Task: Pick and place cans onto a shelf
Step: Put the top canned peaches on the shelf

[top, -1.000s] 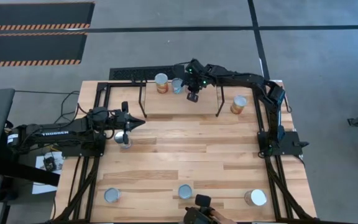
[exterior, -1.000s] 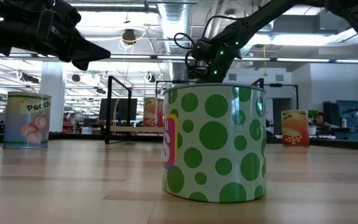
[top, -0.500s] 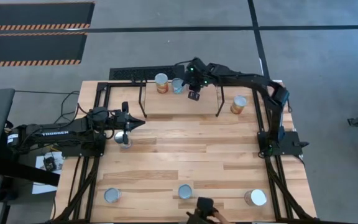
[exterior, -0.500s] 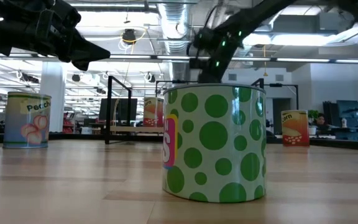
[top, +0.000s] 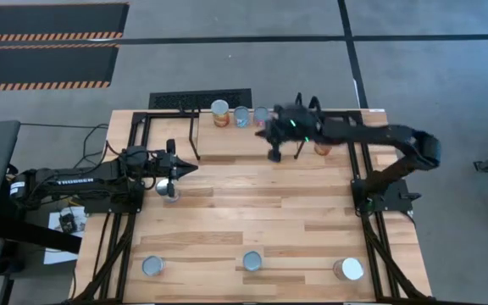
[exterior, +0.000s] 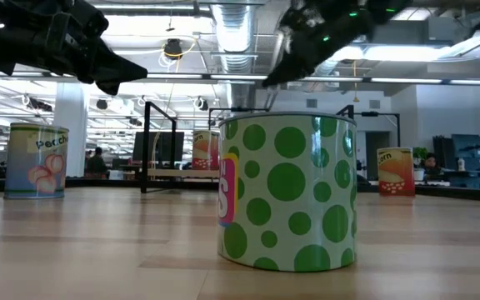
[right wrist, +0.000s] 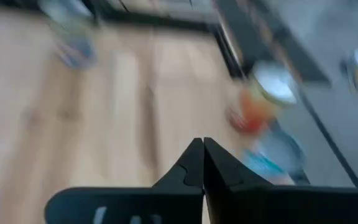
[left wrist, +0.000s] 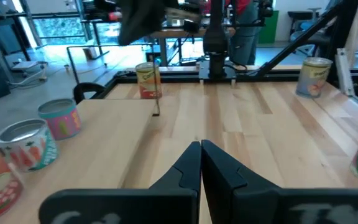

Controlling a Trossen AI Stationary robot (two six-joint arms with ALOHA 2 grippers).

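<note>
The shelf (top: 227, 142) stands at the far middle of the table, black uprights at each end of its wooden board. Three cans stand upright on its far part: an orange one (top: 219, 112), a blue-grey one (top: 241, 115) and another (top: 262, 113). My right gripper (top: 274, 154) is shut and empty above the shelf's right part; its wrist view (right wrist: 201, 144) is blurred. My left gripper (top: 191, 168) is shut and empty, held still above the table's left part. A can (top: 169, 189) stands under the left arm.
An orange can (top: 324, 145) stands by the shelf's right upright. Three cans stand along the near edge: one at the left (top: 152, 266), a green-dotted one (exterior: 286, 192) in the middle and one at the right (top: 348, 269). Bare wood lies in the table's middle.
My right gripper has drawn back from the far part of the shelf toward the table's near and right edges, with the arm swinging out to the right. A third can now shows on the shelf where the gripper was. A hand at the near edge has gone.
</note>
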